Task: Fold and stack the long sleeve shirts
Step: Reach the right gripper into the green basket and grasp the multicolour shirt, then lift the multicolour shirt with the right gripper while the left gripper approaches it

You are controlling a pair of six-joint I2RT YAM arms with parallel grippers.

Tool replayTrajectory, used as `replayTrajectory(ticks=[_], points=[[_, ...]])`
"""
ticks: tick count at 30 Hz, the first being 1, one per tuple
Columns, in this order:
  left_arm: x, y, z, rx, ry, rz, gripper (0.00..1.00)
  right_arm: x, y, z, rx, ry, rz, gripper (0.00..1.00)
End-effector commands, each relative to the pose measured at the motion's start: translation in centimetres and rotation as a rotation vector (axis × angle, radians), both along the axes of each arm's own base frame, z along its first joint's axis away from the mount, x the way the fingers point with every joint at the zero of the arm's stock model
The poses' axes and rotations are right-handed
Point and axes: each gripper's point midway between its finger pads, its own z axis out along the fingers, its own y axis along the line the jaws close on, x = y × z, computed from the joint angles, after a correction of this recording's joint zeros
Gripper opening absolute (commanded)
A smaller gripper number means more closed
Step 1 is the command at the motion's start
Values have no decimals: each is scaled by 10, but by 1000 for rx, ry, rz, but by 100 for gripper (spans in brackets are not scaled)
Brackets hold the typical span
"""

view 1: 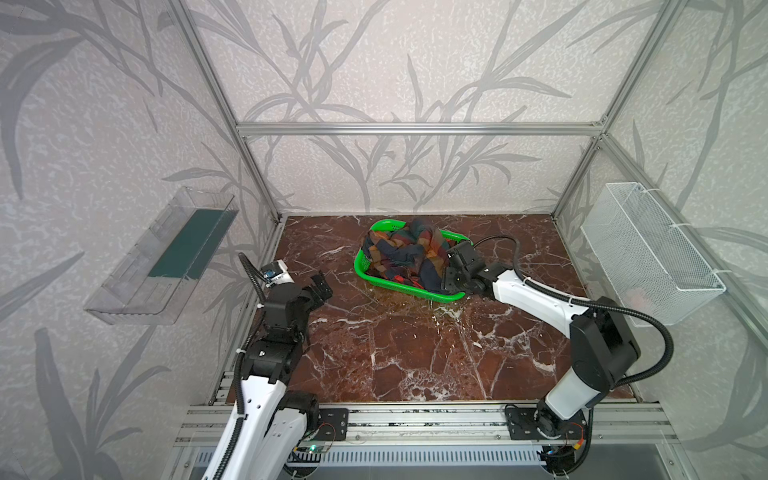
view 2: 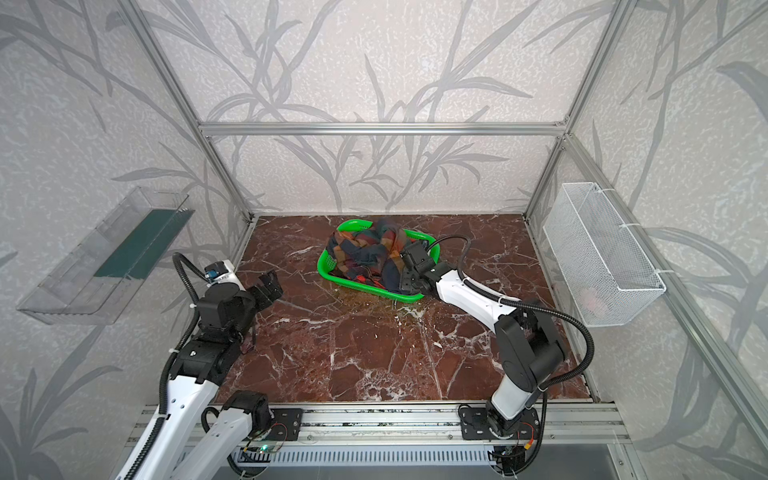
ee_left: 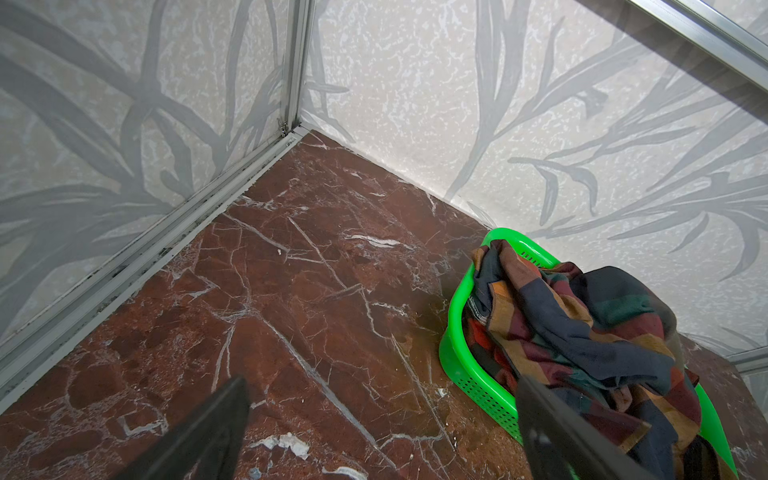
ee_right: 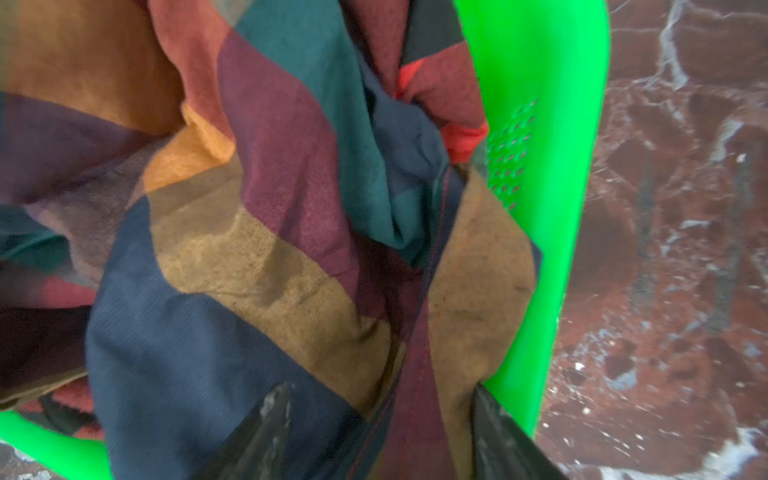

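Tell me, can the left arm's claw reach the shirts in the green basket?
Probably yes. The left claw is open, and only bare table lies between it and the basket. The right claw works at the right side of the shirts, out of its way.

The cell held two arms (left arm (view 1: 257, 415), right arm (view 1: 532, 293)), one green basket (view 1: 363, 262), two shirts (block-plaid shirt (view 1: 399, 251), red-and-black check shirt (ee_right: 440, 79)), one clear bin (view 1: 162, 257) and one wire basket (view 1: 648, 253).

Both top views look down from the front over the red-brown marble tabletop (view 1: 415, 353); both wrist cameras face the green perforated plastic basket (ee_left: 459, 309), the right one far closer.
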Motion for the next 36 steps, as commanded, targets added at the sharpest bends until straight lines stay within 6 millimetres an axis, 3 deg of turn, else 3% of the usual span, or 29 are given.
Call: replayTrajectory(ticks=[1, 5, 9, 13, 14, 18, 22, 26, 32, 36], points=[[0, -2, 3, 9, 3, -14, 99, 5, 4, -22, 18, 44, -17, 62], [0, -2, 3, 11, 9, -18, 99, 17, 12, -26, 70, 46, -1, 52], [1, -3, 3, 12, 10, -21, 99, 36, 21, -23, 124, 4, 21, 31], [3, -4, 0, 10, 23, -28, 99, 58, 25, -5, 89, -31, 86, 1], [4, -5, -1, 10, 27, -29, 99, 62, 26, 4, 92, -44, 96, 0], [4, -4, 0, 9, 24, -30, 99, 69, 30, 58, 100, -134, 143, 0], [7, -9, 2, 4, 14, -60, 99, 63, 32, 124, 130, -246, 195, 0], [14, -35, 11, 3, -51, -214, 99, 43, 43, 194, 224, -339, 291, 0], [11, -92, 71, 42, -330, -529, 99, -10, 75, 278, 370, -414, 487, 0], [-5, -115, 120, 100, -498, -625, 99, -45, 94, 317, 441, -422, 600, 0]])
